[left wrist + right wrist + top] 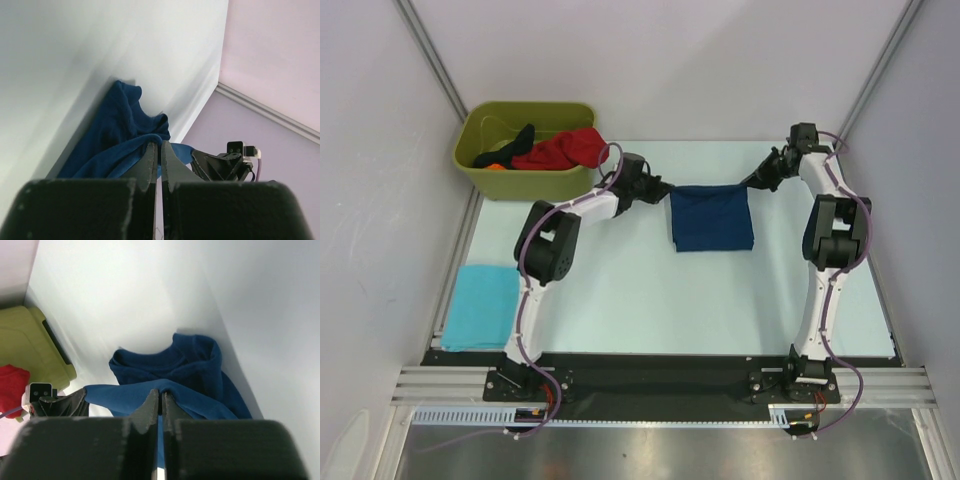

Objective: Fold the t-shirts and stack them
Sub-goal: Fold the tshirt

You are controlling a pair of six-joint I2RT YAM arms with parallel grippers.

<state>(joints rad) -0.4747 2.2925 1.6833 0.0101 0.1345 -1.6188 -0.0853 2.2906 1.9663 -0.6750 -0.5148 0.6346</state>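
A navy blue t-shirt (712, 218) hangs partly folded at the far middle of the table, its far edge held up and stretched between my two grippers. My left gripper (662, 191) is shut on its left corner; in the left wrist view the cloth (125, 145) bunches over the closed gripper (159, 146). My right gripper (752, 183) is shut on its right corner; in the right wrist view the shirt (180, 370) drapes over the closed gripper (161, 394). A light turquoise t-shirt (482, 306) lies folded at the near left. Red (565, 150) and black (517, 140) shirts lie in the bin.
An olive-green plastic bin (523, 180) stands at the far left corner, also in the right wrist view (30, 345). White walls enclose the table on three sides. The table's front edge has a black strip with the arm bases.
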